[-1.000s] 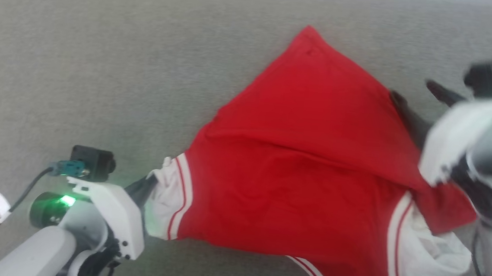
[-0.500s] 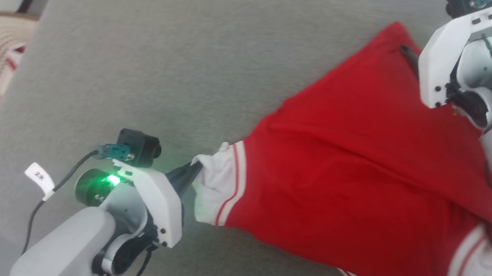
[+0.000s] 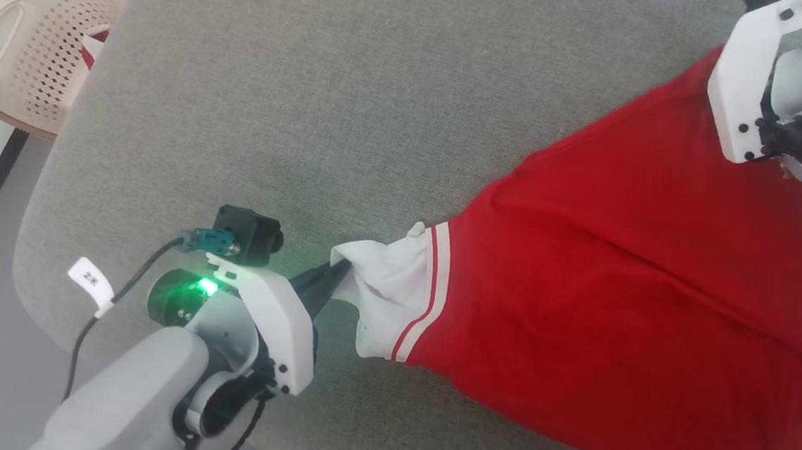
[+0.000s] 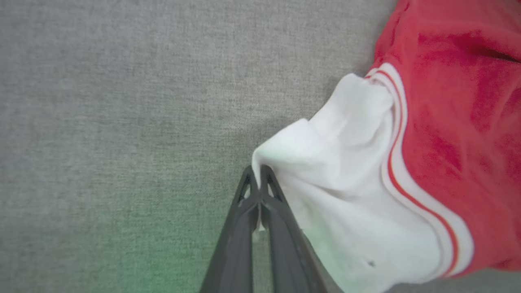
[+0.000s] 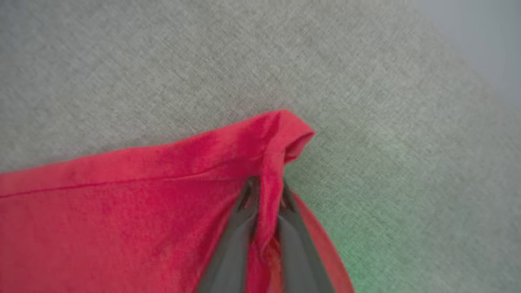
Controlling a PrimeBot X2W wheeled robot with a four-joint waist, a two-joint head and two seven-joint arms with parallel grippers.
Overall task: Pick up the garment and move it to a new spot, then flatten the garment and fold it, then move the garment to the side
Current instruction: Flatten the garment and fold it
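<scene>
Shirt is lying across the grey cushion, left gripper pinching its white sleeve tip, right gripper pinching a red corner, so I'd drag both together, taut and low, no bunching.

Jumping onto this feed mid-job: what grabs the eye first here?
The red garment spread over the right side of the grey surface dominates the head view. The left gripper is shut on its white sleeve tip, the right gripper on a red corner. A beige perforated basket sits beyond the surface, upper left.
</scene>
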